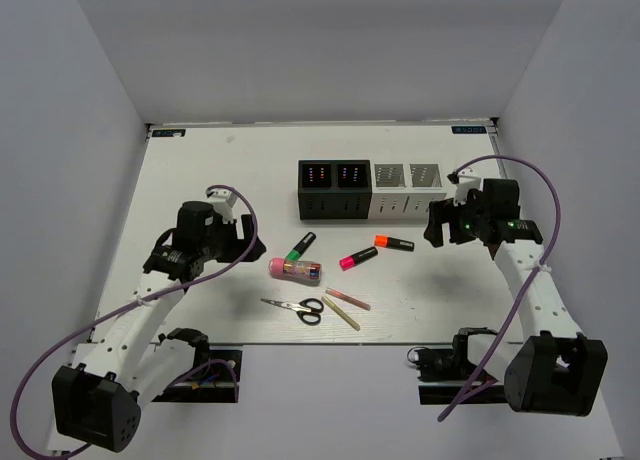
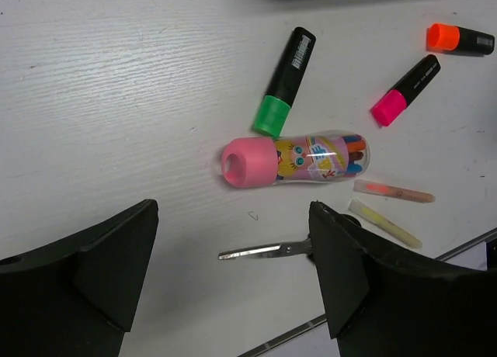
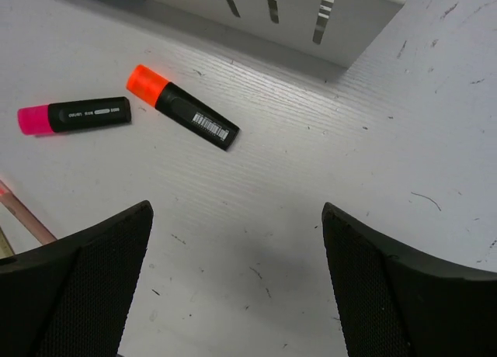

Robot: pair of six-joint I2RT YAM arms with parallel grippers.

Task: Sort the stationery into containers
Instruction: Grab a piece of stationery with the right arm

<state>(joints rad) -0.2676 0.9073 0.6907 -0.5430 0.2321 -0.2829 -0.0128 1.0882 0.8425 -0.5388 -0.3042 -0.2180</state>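
Observation:
The stationery lies loose in the middle of the table: a green-capped marker (image 1: pixel 300 246), a pink-capped marker (image 1: pixel 358 258), an orange-capped marker (image 1: pixel 394 243), a pink tube (image 1: pixel 295 270), scissors (image 1: pixel 298 307) and two thin sticks (image 1: pixel 347 300). Behind them stand the containers, two black bins (image 1: pixel 335 188) and two white bins (image 1: pixel 408 188), in a row. My left gripper (image 1: pixel 248 246) hovers open left of the tube (image 2: pixel 295 159), with the scissors' blades (image 2: pixel 268 251) showing between its fingers. My right gripper (image 1: pixel 437 226) is open over bare table, right of the orange marker (image 3: pixel 182 107).
White walls close in the table on the left, right and back. The table's front edge (image 1: pixel 330 342) runs just below the scissors and sticks. The corner of a white bin (image 3: pixel 295 15) shows at the top of the right wrist view.

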